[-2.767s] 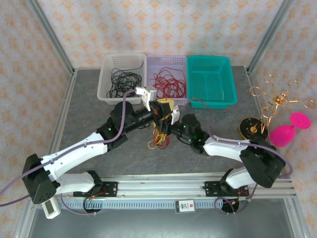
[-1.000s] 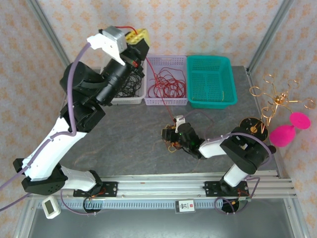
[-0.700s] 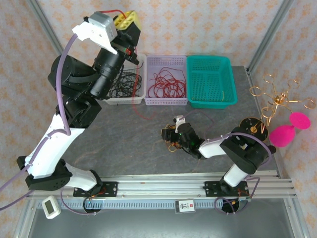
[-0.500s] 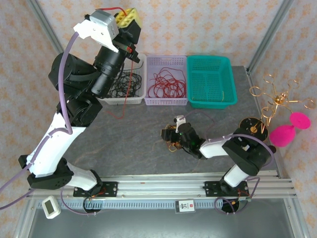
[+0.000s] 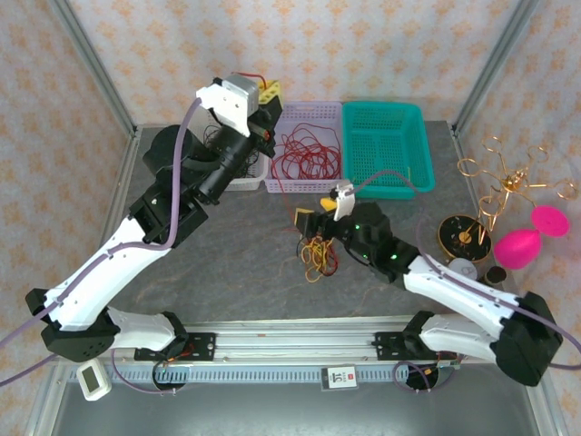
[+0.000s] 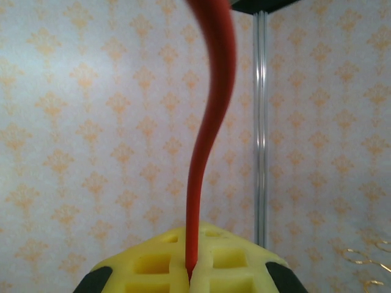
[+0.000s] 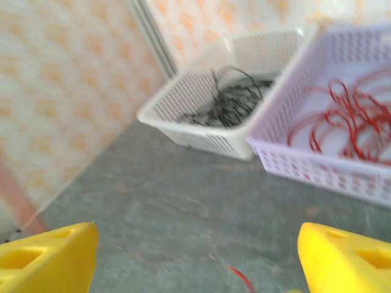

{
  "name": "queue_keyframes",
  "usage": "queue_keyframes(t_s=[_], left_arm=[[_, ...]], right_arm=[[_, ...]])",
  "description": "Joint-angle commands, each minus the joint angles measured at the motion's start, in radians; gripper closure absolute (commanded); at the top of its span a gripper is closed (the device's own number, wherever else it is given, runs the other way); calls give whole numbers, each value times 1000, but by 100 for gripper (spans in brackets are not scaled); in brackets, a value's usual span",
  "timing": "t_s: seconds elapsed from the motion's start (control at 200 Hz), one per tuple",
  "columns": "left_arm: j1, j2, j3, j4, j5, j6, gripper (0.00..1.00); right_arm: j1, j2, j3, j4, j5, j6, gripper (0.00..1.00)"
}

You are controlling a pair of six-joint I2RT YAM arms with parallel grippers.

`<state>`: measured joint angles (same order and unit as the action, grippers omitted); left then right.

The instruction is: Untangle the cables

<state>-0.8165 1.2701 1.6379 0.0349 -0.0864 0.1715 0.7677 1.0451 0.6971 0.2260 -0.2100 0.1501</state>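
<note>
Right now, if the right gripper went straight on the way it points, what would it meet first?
Probably the white basket, at its corner beside the lilac basket. Depth is unclear, so the right gripper might graze the table first.

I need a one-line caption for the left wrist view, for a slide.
Left gripper shut on a single red cable that runs upward before the patterned wall.

I am seeing white arms (image 5: 113,268) with black joints (image 5: 172,204). Purple-grey cables (image 5: 182,132) are running along them. Yellow pads (image 6: 153,262) are covering the fingers (image 7: 49,250).
</note>
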Motion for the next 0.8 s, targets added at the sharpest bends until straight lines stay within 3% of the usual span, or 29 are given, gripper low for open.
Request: queue_keyframes(t_s=[0.0, 0.16, 0.445, 0.626, 0.796], left_arm=[[-4, -40, -46, 50, 36, -69, 100], [-5, -64, -111, 70, 74, -125, 100], [-5, -86, -151, 74, 109, -175, 100], [-4, -101, -167, 79, 111, -185, 100], [-5, -118, -180, 76, 94, -182, 100]], right_arm=[[-17, -52, 78, -93, -126, -97, 16], [-55, -16, 189, -63, -330, -169, 17], [-65, 267, 453, -95, -711, -225, 28], [-67, 368, 534, -97, -730, -208, 46], [-97, 367, 515, -67, -611, -161, 77]])
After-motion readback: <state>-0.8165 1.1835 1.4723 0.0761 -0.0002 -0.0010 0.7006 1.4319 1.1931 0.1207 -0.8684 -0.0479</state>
